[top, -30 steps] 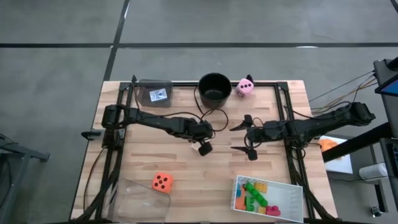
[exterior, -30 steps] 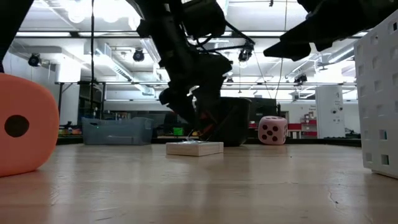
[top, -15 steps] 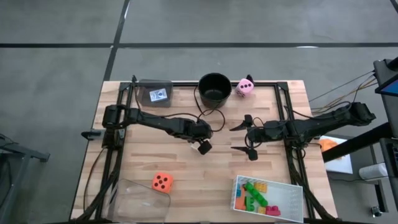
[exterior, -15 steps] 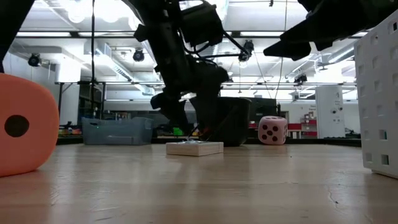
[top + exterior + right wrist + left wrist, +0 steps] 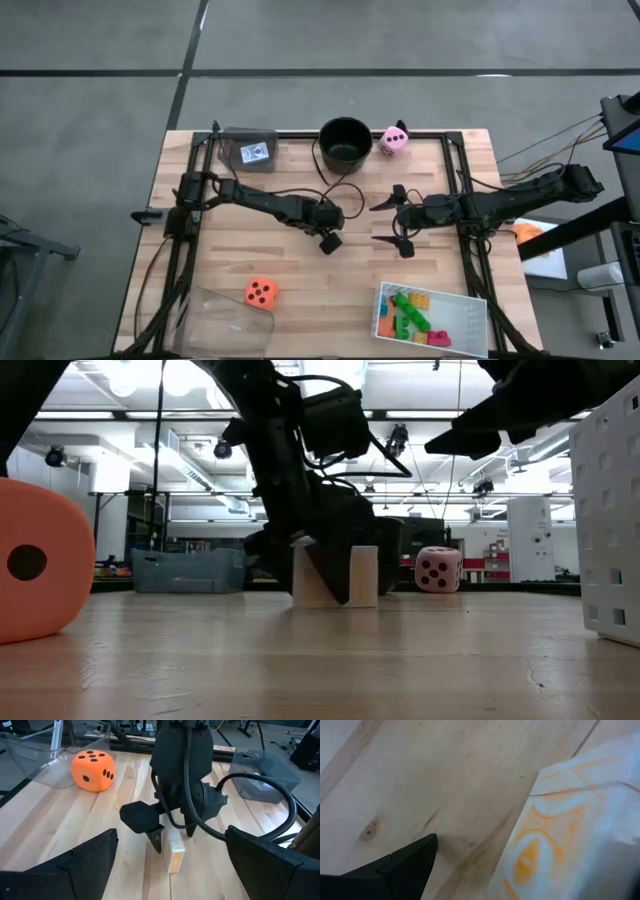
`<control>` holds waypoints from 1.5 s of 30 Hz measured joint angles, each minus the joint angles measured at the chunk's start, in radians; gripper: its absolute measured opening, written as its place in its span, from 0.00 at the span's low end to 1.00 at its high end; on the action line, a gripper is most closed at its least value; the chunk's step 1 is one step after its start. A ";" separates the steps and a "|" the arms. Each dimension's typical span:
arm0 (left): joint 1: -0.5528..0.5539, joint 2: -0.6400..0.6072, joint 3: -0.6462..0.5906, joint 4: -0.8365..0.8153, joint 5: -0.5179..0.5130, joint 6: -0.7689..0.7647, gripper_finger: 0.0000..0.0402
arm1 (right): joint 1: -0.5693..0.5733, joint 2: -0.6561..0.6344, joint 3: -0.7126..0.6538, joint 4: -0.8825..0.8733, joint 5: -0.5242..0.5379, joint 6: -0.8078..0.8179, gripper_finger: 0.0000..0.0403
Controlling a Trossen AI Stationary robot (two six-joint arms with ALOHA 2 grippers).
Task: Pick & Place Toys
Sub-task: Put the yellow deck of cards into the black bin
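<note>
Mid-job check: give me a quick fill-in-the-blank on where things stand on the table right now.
1. The card pack stands on its ___ between the left gripper fingers.
2. Beside the black bucket sits the ___ die.
3. The bricks lie in the ___ tray.
4. The right gripper has its jaws ___.

Missing words: edge; pink; white; open

Light was even and bright over the wooden table [image 5: 230, 260], with only soft, short shadows beneath the arms. Level with the tabletop, ceiling lamps glared white behind the arms, leaving them as black silhouettes. The orange die [image 5: 40, 560] loomed large and soft-edged at the frame's edge. The left wrist view was blurred, the card pack [image 5: 570, 830] out of focus.
</note>
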 joint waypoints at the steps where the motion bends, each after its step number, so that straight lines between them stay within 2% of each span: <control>1: 0.000 -0.001 0.000 -0.002 -0.001 0.001 1.00 | 0.000 0.000 0.000 -0.002 0.000 0.000 0.90; 7: -0.002 -0.002 -0.002 -0.006 0.000 0.056 0.98 | 0.000 0.000 0.000 -0.002 0.000 0.000 0.90; 11: -0.006 -0.002 -0.002 -0.010 -0.004 0.094 0.88 | 0.000 0.001 0.000 -0.004 0.000 0.001 0.90; 16: -0.012 -0.002 -0.002 -0.008 -0.032 0.126 0.62 | 0.000 0.001 0.000 -0.006 0.000 0.001 0.90; 23: -0.015 -0.003 -0.002 -0.033 -0.035 0.162 0.15 | 0.000 0.001 0.000 -0.010 0.000 0.004 0.90; 30: -0.023 -0.022 -0.002 -0.106 -0.046 0.181 0.15 | 0.000 0.001 0.000 -0.011 0.000 0.005 0.90; 33: -0.043 -0.061 -0.028 -0.120 -0.100 0.197 0.15 | 0.000 0.001 -0.001 -0.010 0.000 0.005 0.90; 36: -0.058 -0.142 -0.082 -0.068 -0.146 0.226 0.15 | 0.001 0.000 -0.013 -0.006 0.000 0.005 0.90; 39: -0.061 -0.247 -0.191 0.073 -0.143 0.272 0.15 | 0.001 0.003 -0.023 0.004 0.000 0.004 0.90; 45: -0.060 -0.530 -0.530 0.520 -0.026 0.399 0.15 | 0.002 0.009 -0.034 0.044 -0.017 0.001 0.90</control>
